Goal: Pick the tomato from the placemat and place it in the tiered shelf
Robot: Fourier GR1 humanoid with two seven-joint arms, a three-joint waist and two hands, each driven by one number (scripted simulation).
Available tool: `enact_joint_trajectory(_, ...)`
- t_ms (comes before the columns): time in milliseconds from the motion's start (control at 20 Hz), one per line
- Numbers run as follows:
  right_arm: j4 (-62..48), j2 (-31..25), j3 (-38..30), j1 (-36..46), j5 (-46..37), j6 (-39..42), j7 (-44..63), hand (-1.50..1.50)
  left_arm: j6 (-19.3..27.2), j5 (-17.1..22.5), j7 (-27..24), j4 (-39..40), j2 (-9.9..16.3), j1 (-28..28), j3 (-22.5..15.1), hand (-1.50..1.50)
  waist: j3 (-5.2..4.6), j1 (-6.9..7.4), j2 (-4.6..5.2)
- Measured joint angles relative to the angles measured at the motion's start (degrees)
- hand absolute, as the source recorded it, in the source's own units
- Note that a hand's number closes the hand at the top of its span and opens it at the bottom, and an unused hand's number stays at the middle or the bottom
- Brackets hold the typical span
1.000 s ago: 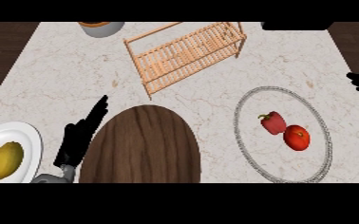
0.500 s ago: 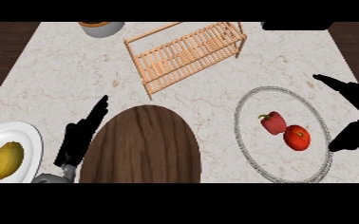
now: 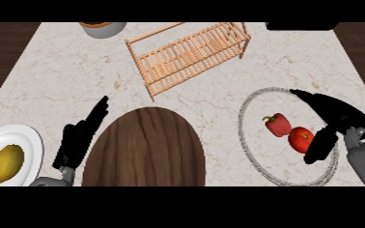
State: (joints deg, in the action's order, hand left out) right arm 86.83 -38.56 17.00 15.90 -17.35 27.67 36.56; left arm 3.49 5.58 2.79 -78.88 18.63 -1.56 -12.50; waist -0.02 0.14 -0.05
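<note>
Head view: the tomato (image 3: 301,139), round, glossy red with a small green stem, lies on the grey round placemat (image 3: 251,125), touching a red pepper (image 3: 277,124). The right hand (image 3: 329,121) hovers spread over it, holding nothing. The left hand (image 3: 80,134) rests with straight fingers. The wooden shelf (image 3: 189,55) stands well apart on the worktop (image 3: 64,72).
</note>
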Motion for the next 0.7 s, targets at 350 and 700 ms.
enact_joint_trajectory(350, 2.7, 3.7, -1.2, -3.3, -5.9, 2.0, 3.9, -1.5, -1.2, -2.2, -0.2, -0.2, -1.7, 1.0, 1.4, 0.0, 0.01, -0.11, 0.0)
enact_joint_trajectory(700, 1.0, 5.1, -2.9, -5.2, -14.1, 1.8, 0.5, -1.5, -2.4, -4.3, -0.5, 1.8, -3.7, -0.6, 3.4, 0.0, 0.02, -0.12, 0.04)
